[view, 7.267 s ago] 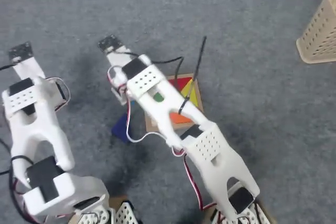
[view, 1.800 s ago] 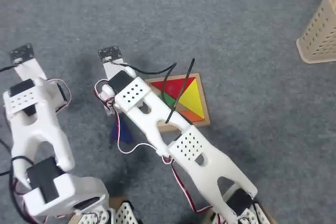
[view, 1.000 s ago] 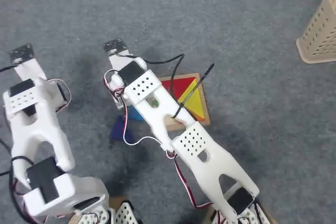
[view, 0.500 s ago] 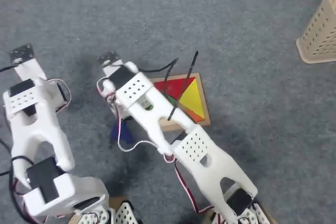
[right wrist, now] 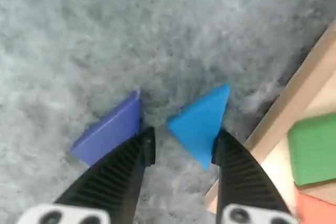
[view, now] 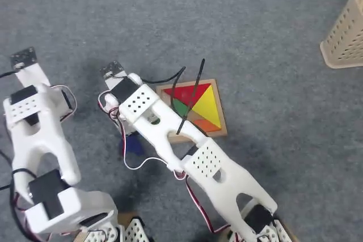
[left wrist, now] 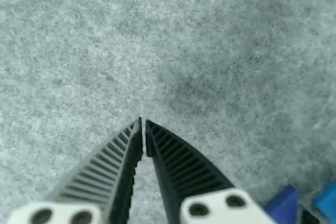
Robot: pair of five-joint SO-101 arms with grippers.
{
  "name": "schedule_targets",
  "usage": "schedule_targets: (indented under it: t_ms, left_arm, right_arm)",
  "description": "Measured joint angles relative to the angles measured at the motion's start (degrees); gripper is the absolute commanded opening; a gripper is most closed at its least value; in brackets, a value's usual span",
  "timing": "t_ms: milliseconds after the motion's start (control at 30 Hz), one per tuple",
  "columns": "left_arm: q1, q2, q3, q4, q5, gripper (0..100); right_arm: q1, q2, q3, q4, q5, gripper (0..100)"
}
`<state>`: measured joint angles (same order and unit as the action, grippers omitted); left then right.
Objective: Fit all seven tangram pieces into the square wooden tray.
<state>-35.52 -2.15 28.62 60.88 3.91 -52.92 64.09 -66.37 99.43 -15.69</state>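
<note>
The square wooden tray [view: 222,124] holds red [view: 184,93], yellow [view: 207,105], green [view: 179,107] and orange [view: 209,124] pieces. Just off its left edge, on the carpet, lie a light blue triangle [right wrist: 199,124] and a dark blue piece [right wrist: 107,128]. My right gripper [right wrist: 184,135] is open and low over the carpet, one finger on each side of the light blue triangle's near corner. The dark blue piece [view: 134,144] peeks out beside the right arm [view: 153,117]. My left gripper [left wrist: 143,124] is shut with nothing in it, over bare carpet at the far left.
The tray's rim [right wrist: 294,103] and the green piece [right wrist: 315,150] lie close beside the light blue triangle. A perforated wooden box [view: 346,32] stands at the far right. Open grey carpet stretches behind and to the right of the tray.
The right arm has swung back and forth over the tray's left edge, now ending a little further left and lower, covering the light blue triangle from above. The left arm has stayed put.
</note>
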Motion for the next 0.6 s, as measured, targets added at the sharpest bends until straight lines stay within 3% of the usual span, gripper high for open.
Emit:
schedule_targets:
  t_ms: [600]
  left_arm:
    - [0.0,0.0,0.0,0.0,0.0,1]
  right_arm:
    - [2.1,0.7,0.3,-5.5,0.0,18.0]
